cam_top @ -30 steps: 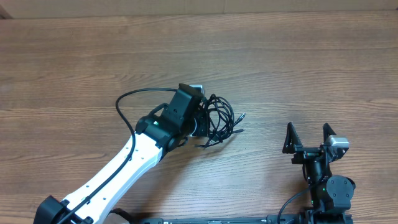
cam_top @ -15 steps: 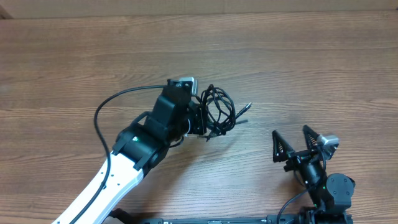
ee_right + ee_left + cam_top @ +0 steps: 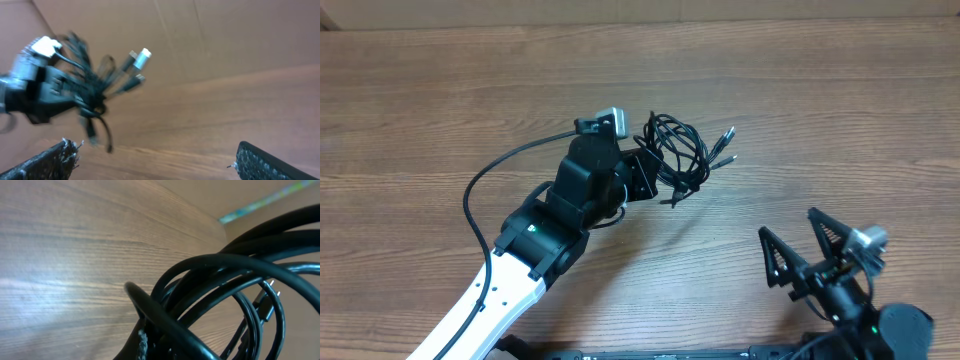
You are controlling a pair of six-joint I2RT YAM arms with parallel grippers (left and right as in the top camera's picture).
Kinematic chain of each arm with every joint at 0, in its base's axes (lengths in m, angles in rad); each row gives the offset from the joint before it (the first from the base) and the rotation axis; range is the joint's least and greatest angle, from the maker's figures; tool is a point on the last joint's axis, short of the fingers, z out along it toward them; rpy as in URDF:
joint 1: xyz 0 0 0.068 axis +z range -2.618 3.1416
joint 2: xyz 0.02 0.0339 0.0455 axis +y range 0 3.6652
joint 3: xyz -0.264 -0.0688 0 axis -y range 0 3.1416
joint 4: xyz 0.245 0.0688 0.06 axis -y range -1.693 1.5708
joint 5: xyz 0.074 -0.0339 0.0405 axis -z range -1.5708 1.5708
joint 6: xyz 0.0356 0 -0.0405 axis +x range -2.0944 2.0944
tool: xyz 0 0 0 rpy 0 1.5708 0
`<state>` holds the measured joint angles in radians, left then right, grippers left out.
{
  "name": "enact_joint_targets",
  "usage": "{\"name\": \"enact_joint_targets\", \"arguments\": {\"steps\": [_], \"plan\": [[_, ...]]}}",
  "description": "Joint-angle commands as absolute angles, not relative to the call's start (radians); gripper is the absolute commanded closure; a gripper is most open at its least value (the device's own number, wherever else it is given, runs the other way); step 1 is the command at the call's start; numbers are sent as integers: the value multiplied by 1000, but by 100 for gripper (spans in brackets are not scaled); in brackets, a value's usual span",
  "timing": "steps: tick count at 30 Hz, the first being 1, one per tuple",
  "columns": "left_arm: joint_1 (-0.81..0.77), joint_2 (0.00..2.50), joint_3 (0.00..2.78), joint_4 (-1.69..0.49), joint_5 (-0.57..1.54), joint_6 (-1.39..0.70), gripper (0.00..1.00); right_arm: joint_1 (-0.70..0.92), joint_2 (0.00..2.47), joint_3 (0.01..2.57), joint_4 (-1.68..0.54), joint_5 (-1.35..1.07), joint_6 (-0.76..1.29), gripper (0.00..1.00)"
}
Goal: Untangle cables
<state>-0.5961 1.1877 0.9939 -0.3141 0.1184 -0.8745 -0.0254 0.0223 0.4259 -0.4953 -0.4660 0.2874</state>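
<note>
1. The cables (image 3: 682,156) are gathered in one knotted bunch of black loops near the middle of the table (image 3: 840,90). In the right wrist view the bunch appears raised off the wood.
2. The left gripper (image 3: 643,178) is clamped tight on the cables at the bunch's left edge. In the left wrist view thick loops fill the frame right at the fingers.
3. The right gripper (image 3: 786,222) is spread wide and nothing is held in it. It is set near the table's front right and is well apart from the bunch.
4. From the right gripper, the bunch lies forward and to the left. The gap between the two is bare wood.
5. The bunch is drawn out from the left grip toward the right. Several silver plug tips (image 3: 725,137) stick out on the far right side, so the loose ends are turned toward the right arm.
6. A free plug end is judged to be the nearest thing for the open fingers to take. A reach forward and leftward would be called for, while the knot is anchored by the left arm.
</note>
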Motion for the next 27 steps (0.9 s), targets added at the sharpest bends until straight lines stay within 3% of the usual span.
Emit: {"name": "enact_joint_targets", "arguments": {"steps": [1,16,27], "plan": [[-596,1167,999,-302,151,-1044,96,-22,59,529,-530,-473,284,0],[-596,1167,999,-297,178,-1415,96,-22,429,965,-903,-479,285,0],[-594,1167,999,-19,430,-1328,96,-22,640,1094,-983,-747,285,0]]}}
